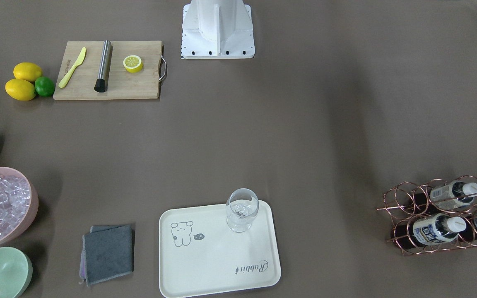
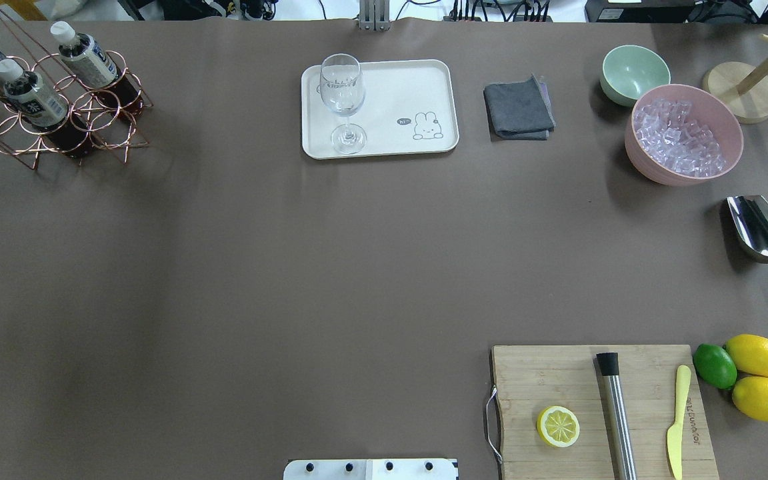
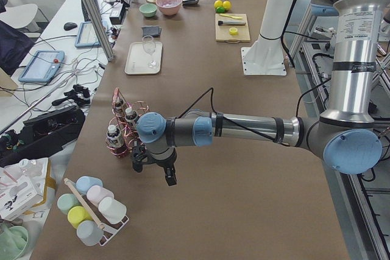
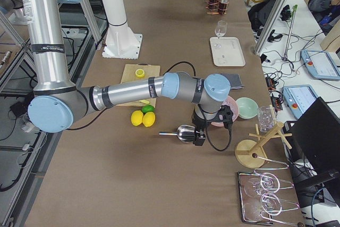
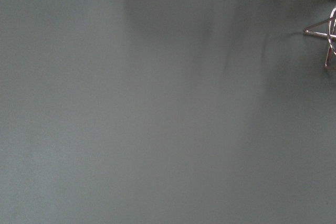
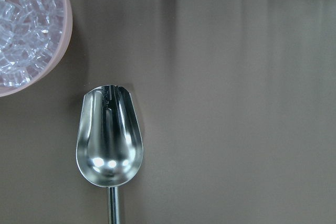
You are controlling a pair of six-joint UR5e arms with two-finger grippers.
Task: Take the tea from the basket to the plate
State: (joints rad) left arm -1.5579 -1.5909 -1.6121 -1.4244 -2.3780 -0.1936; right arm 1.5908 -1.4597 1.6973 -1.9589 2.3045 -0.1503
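The front-facing view showed three tea bottles (image 1: 437, 229) standing in the copper wire basket (image 1: 402, 209) at the end of the table (image 1: 263, 145) on the robot's left. They were well apart from the cream plate (image 1: 218, 265), where a clear glass (image 1: 242, 209) stood in one corner; no arm appeared. The overhead view repeated this layout and showed more plainly the basket's tall handle rising beside the white caps. Only the left-side view showed the left gripper (image 3: 155, 172), hung low just beside the basket; it was open. The right-side view alone showed the right gripper (image 4: 201, 134) above a metal scoop (image 4: 185, 131), also open. The left wrist camera caught bare table and one basket foot. The right wrist camera showed the scoop and an ice bowl (image 6: 66, 19). The step would likely go best by descending over one cap, lifting straight clear of ring and handle, and setting the bottle down away from the glass.
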